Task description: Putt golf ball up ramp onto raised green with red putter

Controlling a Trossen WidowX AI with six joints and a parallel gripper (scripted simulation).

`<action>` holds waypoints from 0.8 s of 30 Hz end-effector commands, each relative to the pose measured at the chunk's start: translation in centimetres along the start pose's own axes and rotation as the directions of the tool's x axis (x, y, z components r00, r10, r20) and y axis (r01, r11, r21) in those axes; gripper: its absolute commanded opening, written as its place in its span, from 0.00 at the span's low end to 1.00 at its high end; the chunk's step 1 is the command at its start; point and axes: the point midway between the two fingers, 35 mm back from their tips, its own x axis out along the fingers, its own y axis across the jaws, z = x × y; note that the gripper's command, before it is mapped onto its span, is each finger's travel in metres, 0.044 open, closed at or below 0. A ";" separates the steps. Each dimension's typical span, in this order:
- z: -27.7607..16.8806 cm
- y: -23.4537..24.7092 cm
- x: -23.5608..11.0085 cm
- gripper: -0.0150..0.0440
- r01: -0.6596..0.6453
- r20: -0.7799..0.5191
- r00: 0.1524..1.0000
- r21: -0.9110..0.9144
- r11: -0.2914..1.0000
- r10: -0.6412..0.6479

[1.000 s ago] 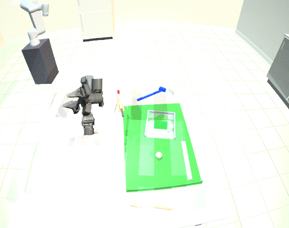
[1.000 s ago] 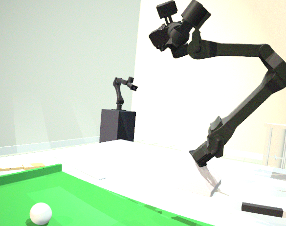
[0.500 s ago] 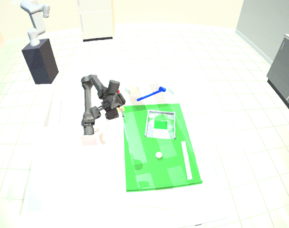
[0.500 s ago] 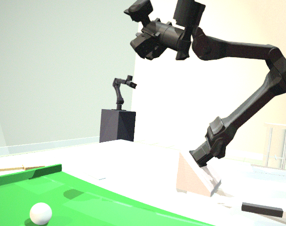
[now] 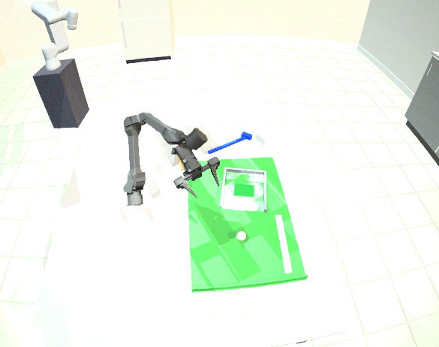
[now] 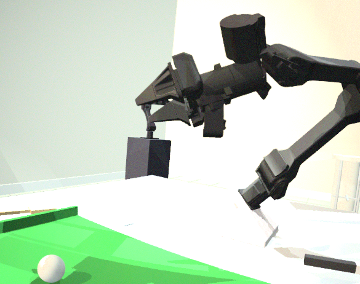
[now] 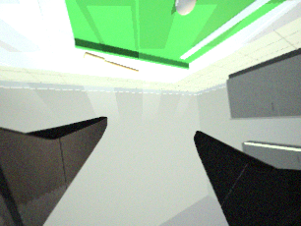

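Note:
My gripper (image 5: 207,191) (image 6: 143,111) (image 7: 151,128) is open and empty, high above the back left part of the green mat (image 5: 213,278) (image 6: 64,230) (image 7: 105,29). The red putter is mostly hidden behind the gripper in the top view; only an orange strip (image 5: 181,162) shows. A black grip (image 6: 330,263), apparently the putter's, lies at the lower right in the exterior view. The white golf ball (image 5: 241,236) (image 6: 51,268) (image 7: 186,6) rests on the mat. A pale-walled square frame (image 5: 266,191) surrounds a green patch (image 5: 244,190) near the mat's back.
A blue club (image 5: 228,144) lies behind the mat. A white strip (image 5: 283,244) runs along the mat's right side. A low green wall (image 5: 251,284) (image 6: 36,219) edges its front. A thin tan stick (image 6: 42,211) (image 7: 110,62) lies beyond that wall.

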 end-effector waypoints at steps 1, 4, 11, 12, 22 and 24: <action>6.0 -1.1 -1.4 1.00 0.016 0.256 0.967 -0.010 1.000 -0.013; 10.8 -1.2 -3.2 1.00 -0.002 0.451 0.893 -0.014 1.000 0.008; 20.1 -0.4 -9.7 1.00 -0.117 0.802 0.591 -0.028 0.993 0.092; 21.2 -0.2 -10.9 1.00 -0.142 0.837 0.536 -0.033 0.989 0.105; 26.6 0.2 -19.2 1.00 -0.331 0.973 0.166 -0.098 0.938 0.160; 26.7 0.1 -19.3 1.00 -0.331 0.973 0.166 -0.098 0.938 0.160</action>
